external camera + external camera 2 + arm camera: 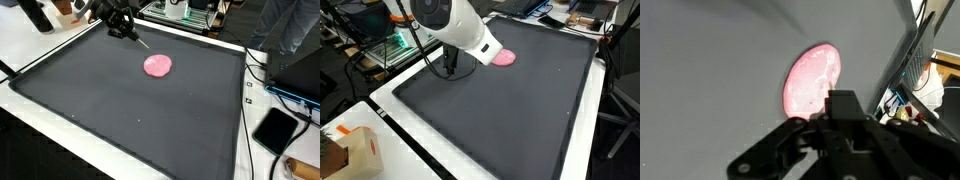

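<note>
Pink blob point(157, 66) is lying flat on the dark mat point(130, 115), in the far half and a bit toward the middle, with nothing touching it. In the wrist view it is showing as a mottled pink oval just ahead of the gripper body. The gripper point(124, 28) is hanging over the mat's far corner, near the blob but clear of it. A thin pale sliver is sticking out from it toward the blob; it's too small to say what it is. Pincer state: nearly closed, holding the pale sliver. In an exterior view the arm's white housing point(455, 25) is partly covering the blob's edge. The mat is sitting on a white table point(40, 45). A black slab point(275, 130) is lying off the mat's edge and a cardboard box point(360, 150) is sitting near a corner, both well apart from the blob.
</note>
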Controlling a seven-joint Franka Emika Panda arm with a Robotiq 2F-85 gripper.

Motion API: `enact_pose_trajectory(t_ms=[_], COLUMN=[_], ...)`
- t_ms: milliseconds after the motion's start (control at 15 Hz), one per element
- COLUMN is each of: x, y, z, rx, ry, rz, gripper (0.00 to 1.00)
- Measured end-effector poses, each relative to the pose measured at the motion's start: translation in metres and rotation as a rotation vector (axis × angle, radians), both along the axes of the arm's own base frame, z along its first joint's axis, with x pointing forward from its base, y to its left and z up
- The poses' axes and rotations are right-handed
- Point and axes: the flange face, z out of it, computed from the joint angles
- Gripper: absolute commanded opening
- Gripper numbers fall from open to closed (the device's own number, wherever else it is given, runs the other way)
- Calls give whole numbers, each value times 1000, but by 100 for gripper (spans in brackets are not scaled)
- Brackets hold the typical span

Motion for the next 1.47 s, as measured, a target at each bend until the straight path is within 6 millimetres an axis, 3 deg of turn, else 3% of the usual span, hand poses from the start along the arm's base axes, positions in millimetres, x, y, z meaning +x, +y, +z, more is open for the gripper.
enact_pose_trajectory(t_ms=[800, 1467], x=[11, 23], y=[3, 33], z=[5, 52], rx=[-56, -112], ry=[-58, -119], rz=[-27, -9], gripper=[3, 3])
